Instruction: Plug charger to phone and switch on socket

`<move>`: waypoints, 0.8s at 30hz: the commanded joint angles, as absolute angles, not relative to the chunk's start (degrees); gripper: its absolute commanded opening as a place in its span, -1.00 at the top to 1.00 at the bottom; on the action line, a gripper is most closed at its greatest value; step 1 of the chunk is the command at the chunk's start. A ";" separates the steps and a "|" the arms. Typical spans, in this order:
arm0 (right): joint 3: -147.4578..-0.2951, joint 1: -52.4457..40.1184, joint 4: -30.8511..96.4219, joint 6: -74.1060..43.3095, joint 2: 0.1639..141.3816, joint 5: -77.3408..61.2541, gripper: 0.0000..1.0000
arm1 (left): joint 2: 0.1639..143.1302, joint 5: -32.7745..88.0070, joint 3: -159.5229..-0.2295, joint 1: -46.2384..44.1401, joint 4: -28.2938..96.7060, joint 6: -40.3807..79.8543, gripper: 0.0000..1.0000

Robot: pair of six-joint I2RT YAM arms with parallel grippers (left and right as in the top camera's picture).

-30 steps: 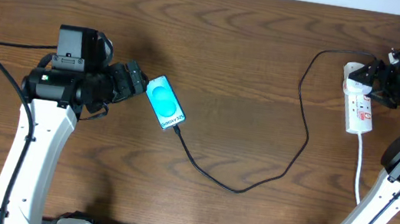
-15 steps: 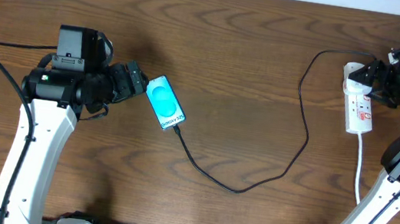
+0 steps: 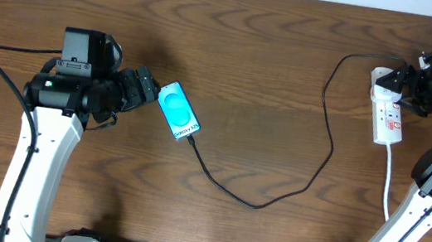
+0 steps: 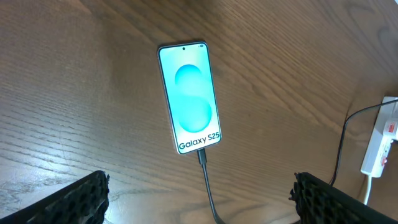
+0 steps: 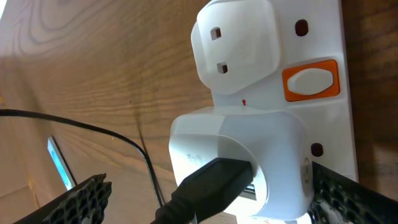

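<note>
Small rectangular smartphone with cyan lit screen (image 4: 190,96) flat on brown wooden table (image 3: 275,54), thin black charger cable (image 4: 207,180) plugged into its bottom edge, just ahead of left gripper (image 3: 151,92), jaws wide and empty, white elongated power strip (image 3: 389,119) end between right gripper (image 5: 221,199) jaws, spread wide, nothing clamped

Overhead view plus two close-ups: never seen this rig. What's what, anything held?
The overhead view looks down on a brown wooden table with a white-and-black left arm and right arm, each ending in a two-finger gripper. The close-ups come from cameras on the wrists, so dark ridged fingers show in their lower corners. The left gripper hangs open beside a small smartphone with a lit cyan screen; a thin black cable is plugged into its bottom edge and runs to a long white power strip. The right gripper hangs open over that strip's end, by a white adapter and an orange switch. Nothing is held.
</note>
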State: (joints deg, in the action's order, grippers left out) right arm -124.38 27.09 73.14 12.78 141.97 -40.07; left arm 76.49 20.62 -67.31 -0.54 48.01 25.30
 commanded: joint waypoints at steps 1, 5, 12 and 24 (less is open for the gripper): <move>-122.13 25.85 73.49 12.14 143.48 -39.13 -0.95 | 76.73 19.84 -67.81 -0.32 48.34 25.19 -0.89; -123.09 26.81 73.45 11.16 143.46 -38.92 -0.96 | 76.73 19.84 -67.81 -0.30 48.64 25.17 -0.90; -123.44 27.29 74.39 11.16 143.46 -38.94 -0.98 | 76.73 19.84 -67.83 -0.30 48.62 25.17 -0.89; -123.79 27.51 75.94 9.85 142.21 -38.94 -0.98 | 76.73 19.84 -67.81 -0.32 48.64 25.17 -0.89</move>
